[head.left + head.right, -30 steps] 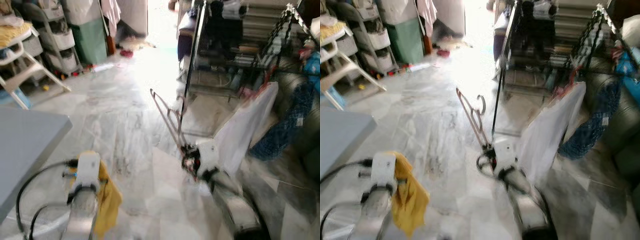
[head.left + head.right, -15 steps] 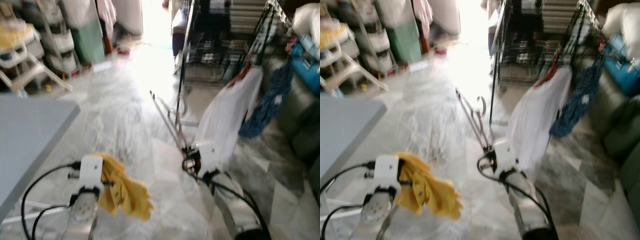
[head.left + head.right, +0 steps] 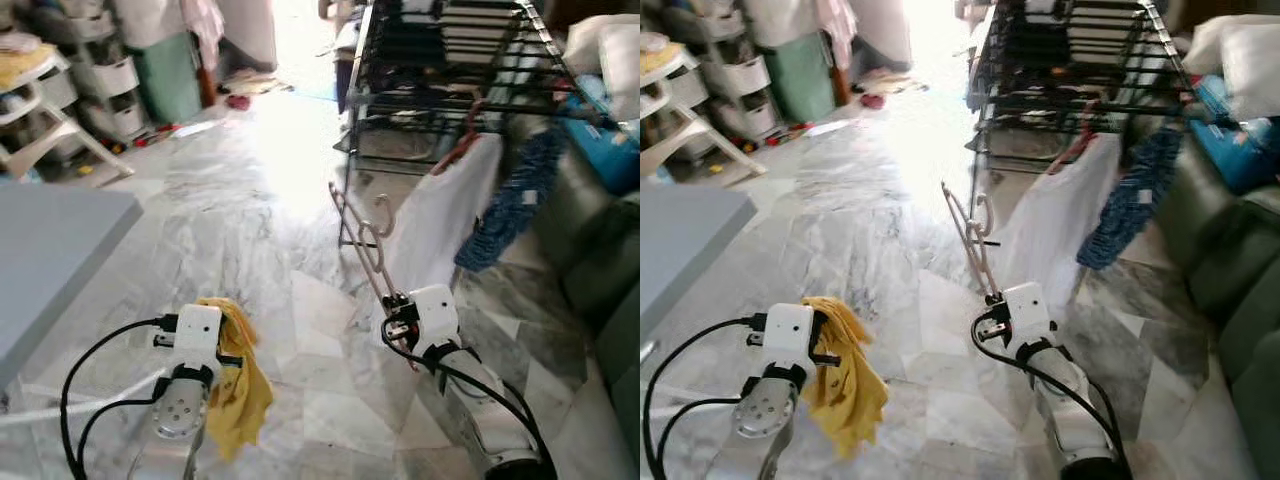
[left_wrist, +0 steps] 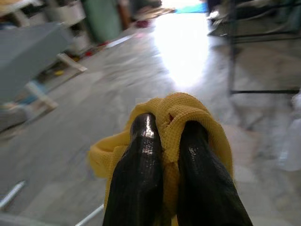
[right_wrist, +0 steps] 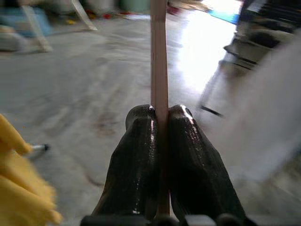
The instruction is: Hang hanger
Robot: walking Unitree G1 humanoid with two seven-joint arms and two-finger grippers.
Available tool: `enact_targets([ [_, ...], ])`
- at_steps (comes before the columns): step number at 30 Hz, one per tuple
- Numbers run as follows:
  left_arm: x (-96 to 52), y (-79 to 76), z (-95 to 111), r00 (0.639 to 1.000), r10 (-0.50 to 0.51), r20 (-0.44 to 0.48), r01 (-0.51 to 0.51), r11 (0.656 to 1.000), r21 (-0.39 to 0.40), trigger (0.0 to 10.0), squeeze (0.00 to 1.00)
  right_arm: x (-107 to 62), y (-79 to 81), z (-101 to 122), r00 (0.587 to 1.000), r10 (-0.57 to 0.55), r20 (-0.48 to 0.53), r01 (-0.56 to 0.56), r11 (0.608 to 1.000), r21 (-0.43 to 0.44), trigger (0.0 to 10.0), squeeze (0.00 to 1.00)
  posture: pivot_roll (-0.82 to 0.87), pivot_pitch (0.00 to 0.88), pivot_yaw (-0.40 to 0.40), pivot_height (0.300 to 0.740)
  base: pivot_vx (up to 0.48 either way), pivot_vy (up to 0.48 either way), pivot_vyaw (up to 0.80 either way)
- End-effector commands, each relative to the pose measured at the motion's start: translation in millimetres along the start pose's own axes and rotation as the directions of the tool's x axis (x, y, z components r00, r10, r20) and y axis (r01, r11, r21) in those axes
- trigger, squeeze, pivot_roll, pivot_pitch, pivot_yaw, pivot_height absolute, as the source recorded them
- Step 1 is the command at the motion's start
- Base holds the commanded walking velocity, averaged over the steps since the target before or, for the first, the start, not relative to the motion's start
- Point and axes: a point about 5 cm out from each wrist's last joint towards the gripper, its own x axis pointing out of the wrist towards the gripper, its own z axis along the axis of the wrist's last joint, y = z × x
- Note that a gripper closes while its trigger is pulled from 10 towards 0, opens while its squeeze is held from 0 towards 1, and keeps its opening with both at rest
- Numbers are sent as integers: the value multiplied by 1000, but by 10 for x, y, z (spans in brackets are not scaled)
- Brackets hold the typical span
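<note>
My right gripper has its jaws pressed on the thin pinkish-brown hanger, held out over the marble floor with its hook still free. The black metal drying rack stands well ahead, so the hanging itself is not yet done (I judge the carry about halfway). My left gripper pinches a yellow knitted cloth, held low beside me.

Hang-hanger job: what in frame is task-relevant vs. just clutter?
In play:
- right hand, shut on the hanger
- drying rack
- left hand, shut on the yellow cloth

Lying about:
- white garment and blue cloth on the rack
- grey table
- storage drawers
- sofa
</note>
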Motion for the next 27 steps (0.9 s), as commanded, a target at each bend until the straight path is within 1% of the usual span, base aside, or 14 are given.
enact_targets([
  [1, 13, -17, 78, 999, 2, 36, -2, 1000, -12, 10000, 0, -2, -9, 47, 1000, 6, 21, -6, 1000, -23, 10000, 0, 41, 0, 8, 740, 0, -281, 800],
  [16, 24, -57, 78, 999, -7, 32, 8, 1000, -15, 10000, 0, 8, 24, 54, 999, 24, 22, -23, 999, -40, 10000, 0, 42, 0, 7, 740, 0, -381, 800],
  [27, 5, -83, 62, 1000, -8, 24, 8, 1000, -12, 10000, 0, 0, 46, 41, 999, 45, 16, -44, 998, -50, 10000, 0, 45, 0, -2, 740, 0, -315, 800],
])
